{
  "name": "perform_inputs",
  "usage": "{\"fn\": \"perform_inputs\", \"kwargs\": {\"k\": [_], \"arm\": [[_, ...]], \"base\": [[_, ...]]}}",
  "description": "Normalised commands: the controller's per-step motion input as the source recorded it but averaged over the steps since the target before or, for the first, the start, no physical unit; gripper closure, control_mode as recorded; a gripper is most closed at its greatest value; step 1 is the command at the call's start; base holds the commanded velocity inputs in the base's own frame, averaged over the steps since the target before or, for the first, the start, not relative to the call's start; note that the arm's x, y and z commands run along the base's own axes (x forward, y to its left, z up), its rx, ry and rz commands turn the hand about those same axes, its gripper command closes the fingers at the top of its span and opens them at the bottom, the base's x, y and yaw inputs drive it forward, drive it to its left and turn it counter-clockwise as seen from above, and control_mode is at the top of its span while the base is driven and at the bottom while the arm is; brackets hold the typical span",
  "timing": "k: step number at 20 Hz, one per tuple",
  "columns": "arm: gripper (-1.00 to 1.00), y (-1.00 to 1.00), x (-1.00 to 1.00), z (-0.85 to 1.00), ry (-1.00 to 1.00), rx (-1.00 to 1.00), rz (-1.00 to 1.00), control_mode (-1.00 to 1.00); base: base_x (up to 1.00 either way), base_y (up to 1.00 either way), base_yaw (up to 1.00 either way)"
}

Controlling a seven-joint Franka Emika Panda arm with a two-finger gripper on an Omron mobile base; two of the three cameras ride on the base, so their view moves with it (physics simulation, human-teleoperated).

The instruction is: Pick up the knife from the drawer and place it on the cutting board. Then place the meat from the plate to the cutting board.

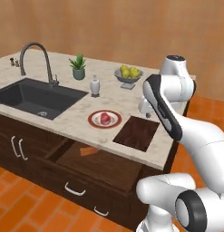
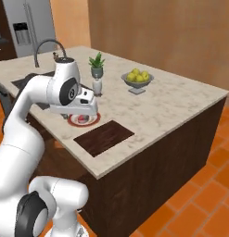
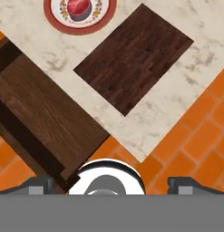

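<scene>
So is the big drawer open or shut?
Open. The drawer is pulled out below the counter, and the knife lies inside.

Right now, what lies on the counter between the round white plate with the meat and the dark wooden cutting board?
Nothing: between the round white red-rimmed plate and the dark reddish-brown rectangular cutting board there is bare marble counter in the left base view; the hand view agrees.

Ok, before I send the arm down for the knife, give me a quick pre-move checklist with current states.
1. Drawer open: ok.
2. Knife lying in the drawer near its back edge, unobstructed: ok.
3. Cutting board bare, ready for the knife: ok.
4. Meat on the plate: ok.
5. Gripper open, nothing between the fingertips: ok.
6. Gripper over the knife: not ok; it sits high above the counter edge.
</scene>
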Motion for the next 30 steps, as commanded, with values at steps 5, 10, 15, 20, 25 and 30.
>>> {"fn": "perform_inputs", "kwargs": {"k": [5,10,15,20,25,30], "arm": [[-1.00,0.00,0.00,0.00,0.00,0.00,0.00,1.00],[-1.00,0.03,-0.10,-0.31,0.08,0.00,0.00,-1.00],[-1.00,0.87,-0.10,-1.00,0.33,-0.03,-0.02,-1.00],[-1.00,1.00,0.01,-1.00,0.26,0.00,-0.14,-1.00],[-1.00,0.62,0.05,-0.99,0.06,-0.02,-0.17,-1.00],[-1.00,0.23,0.02,-0.97,0.00,-0.01,-0.23,-1.00]], "base": [[0.13,-0.30,0.25],[0.00,0.00,0.00],[0.00,0.00,0.00],[0.00,0.00,0.00],[0.00,0.00,0.00],[0.00,0.00,0.00]]}}
